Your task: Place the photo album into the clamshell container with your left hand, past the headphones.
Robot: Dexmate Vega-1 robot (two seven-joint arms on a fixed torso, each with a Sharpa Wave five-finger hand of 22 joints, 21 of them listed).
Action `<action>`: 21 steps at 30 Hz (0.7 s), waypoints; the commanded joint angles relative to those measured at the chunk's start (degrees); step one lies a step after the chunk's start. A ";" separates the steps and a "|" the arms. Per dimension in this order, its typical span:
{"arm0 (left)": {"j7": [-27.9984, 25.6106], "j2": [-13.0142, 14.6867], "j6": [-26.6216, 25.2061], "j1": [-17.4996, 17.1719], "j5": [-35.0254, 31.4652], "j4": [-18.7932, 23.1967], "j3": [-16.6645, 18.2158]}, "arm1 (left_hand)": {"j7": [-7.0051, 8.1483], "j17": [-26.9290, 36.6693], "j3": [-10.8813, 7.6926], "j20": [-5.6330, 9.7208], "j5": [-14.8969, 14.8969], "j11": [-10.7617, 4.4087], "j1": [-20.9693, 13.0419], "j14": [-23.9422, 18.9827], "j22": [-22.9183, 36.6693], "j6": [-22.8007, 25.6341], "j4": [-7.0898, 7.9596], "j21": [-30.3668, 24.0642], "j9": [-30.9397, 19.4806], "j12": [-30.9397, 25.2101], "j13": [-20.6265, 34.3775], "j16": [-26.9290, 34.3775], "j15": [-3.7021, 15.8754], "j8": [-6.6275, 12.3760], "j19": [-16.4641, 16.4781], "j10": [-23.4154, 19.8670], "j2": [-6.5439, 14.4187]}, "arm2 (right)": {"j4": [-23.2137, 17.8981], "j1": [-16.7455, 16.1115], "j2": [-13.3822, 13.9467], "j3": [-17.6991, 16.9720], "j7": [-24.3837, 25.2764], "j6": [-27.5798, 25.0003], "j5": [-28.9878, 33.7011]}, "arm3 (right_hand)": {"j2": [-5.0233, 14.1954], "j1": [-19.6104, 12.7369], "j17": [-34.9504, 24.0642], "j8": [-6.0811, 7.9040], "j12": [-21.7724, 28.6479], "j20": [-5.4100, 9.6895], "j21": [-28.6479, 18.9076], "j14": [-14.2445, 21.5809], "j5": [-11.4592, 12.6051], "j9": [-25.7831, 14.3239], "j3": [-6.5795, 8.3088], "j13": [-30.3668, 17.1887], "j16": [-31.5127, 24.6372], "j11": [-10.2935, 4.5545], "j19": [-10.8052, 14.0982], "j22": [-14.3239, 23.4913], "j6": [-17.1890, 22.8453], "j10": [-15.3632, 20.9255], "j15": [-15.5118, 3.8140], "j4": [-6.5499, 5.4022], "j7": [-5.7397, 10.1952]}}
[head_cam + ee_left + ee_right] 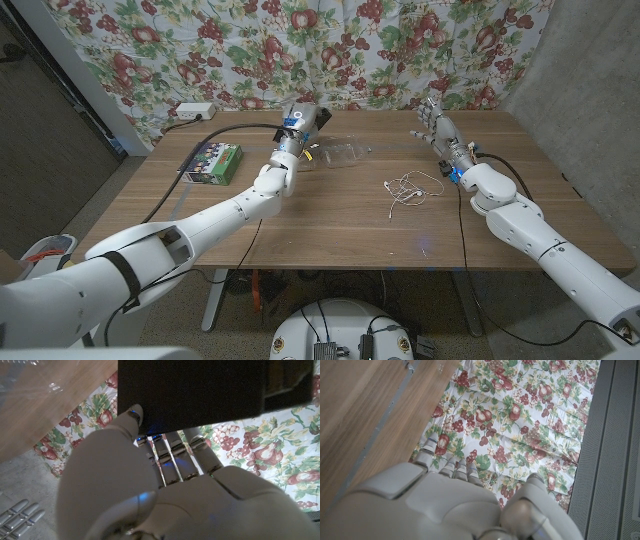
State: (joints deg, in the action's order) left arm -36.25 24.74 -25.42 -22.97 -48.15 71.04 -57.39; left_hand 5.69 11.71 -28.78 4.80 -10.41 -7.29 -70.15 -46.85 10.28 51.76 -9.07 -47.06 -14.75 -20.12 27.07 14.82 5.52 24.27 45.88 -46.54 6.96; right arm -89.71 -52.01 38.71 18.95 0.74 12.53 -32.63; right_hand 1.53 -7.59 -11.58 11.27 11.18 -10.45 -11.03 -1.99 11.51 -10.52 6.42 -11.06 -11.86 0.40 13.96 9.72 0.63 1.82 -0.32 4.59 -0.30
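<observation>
My left hand (297,128) holds a dark photo album (308,118) lifted off the table at the far middle. The left wrist view shows its fingers (170,457) and thumb gripping the album's black cover (200,395). Just to the right of that hand, the clear clamshell container (345,153) lies on the table, a corner of it showing as clear plastic (25,372). White wired headphones (408,188) lie tangled nearer the table's middle right. My right hand (436,124) stands raised at the far right, fingers apart and holding nothing, its back (455,505) over the table edge.
A green printed box (213,163) lies at the left of the wooden table (330,225). A white power strip (193,111) with a black cable sits at the far left corner. A floral curtain (330,50) hangs behind.
</observation>
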 commanded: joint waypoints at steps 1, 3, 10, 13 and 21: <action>0.15 -0.35 0.77 1.35 -0.93 -1.44 -2.17 | 0.46 0.20 -0.57 -0.16 -0.35 -1.92 0.02 0.75 0.24 0.58 0.06 -0.46 -0.05 0.29 0.11 -0.30 7.18 0.69 -0.46 -1.32 0.38 | 0.31 -0.32 -0.10 -0.41 0.04 0.82 -0.16 | 0.12 -0.18 -0.09 0.17 0.31 -0.35 0.11 0.38 -0.06 -0.27 0.15 -0.16 -0.14 -0.41 0.27 0.17 0.62 0.24 0.10 0.28 0.11; 0.18 -0.27 0.98 1.57 -1.36 -1.61 -2.60 | 0.58 0.21 -0.64 -0.20 -0.36 -1.94 0.03 0.88 0.24 0.66 0.04 -0.46 -0.02 0.34 0.11 -0.39 7.19 0.71 -0.67 -1.36 0.39 | 0.43 -0.32 -0.13 -0.43 -0.07 0.96 -0.21 | 0.13 -0.17 -0.09 0.17 0.32 -0.35 0.11 0.40 -0.06 -0.27 0.15 -0.16 -0.15 -0.38 0.28 0.17 0.62 0.28 0.08 0.28 0.08; 0.04 -0.19 1.64 1.99 -2.37 -1.94 -3.53 | 0.88 0.28 -0.71 -0.19 -0.35 -2.22 0.30 1.17 0.24 0.63 0.12 -0.58 0.08 0.50 0.14 -0.59 7.14 0.63 -1.00 -1.47 0.37 | 0.73 -0.47 -0.17 -0.62 -0.18 1.21 -0.47 | 0.14 -0.15 -0.10 0.16 0.32 -0.33 0.11 0.42 -0.07 -0.27 0.15 -0.16 -0.16 -0.37 0.28 0.17 0.65 0.31 0.06 0.28 0.12; 0.05 -0.32 1.73 1.94 -2.54 -1.98 -3.73 | 0.87 0.32 -0.75 -0.20 -0.35 -2.27 0.40 1.27 0.24 0.68 0.15 -0.63 0.12 0.54 0.19 -0.66 7.16 0.63 -1.15 -1.52 0.38 | 0.95 -0.53 -0.15 -0.63 -0.31 1.46 -0.41 | 0.17 -0.15 -0.10 0.16 0.32 -0.33 0.11 0.39 -0.07 -0.27 0.15 -0.16 -0.15 -0.36 0.29 0.17 0.66 0.32 0.01 0.28 0.09; 0.52 -0.64 2.24 1.85 -3.12 -2.26 -4.61 | 0.88 0.44 -0.83 -0.24 -0.37 -2.45 0.65 1.64 0.24 0.79 0.17 -0.82 0.23 0.84 0.24 -0.86 7.18 0.60 -1.44 -1.37 0.36 | 0.92 -1.32 -0.01 -1.10 -0.27 2.04 -0.78 | 0.22 -0.14 -0.11 0.17 0.32 -0.32 0.10 0.45 -0.07 -0.27 0.16 -0.16 -0.17 -0.35 0.33 0.17 0.73 0.34 0.03 0.28 0.15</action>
State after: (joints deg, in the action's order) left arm -36.12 24.47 -23.86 -21.30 -50.31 69.34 -60.50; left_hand 6.28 11.88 -28.87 4.61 -10.42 -8.21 -69.89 -45.60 10.28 52.35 -9.14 -47.50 -14.41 -19.57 26.95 14.12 5.13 24.60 44.66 -46.83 7.19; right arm -89.01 -52.63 38.62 18.35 0.68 13.72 -32.99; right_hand 1.53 -7.59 -11.58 11.27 11.18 -10.45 -11.03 -2.00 11.51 -10.52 6.42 -11.06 -11.86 0.19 13.96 9.72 0.63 2.03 -0.32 4.59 -0.30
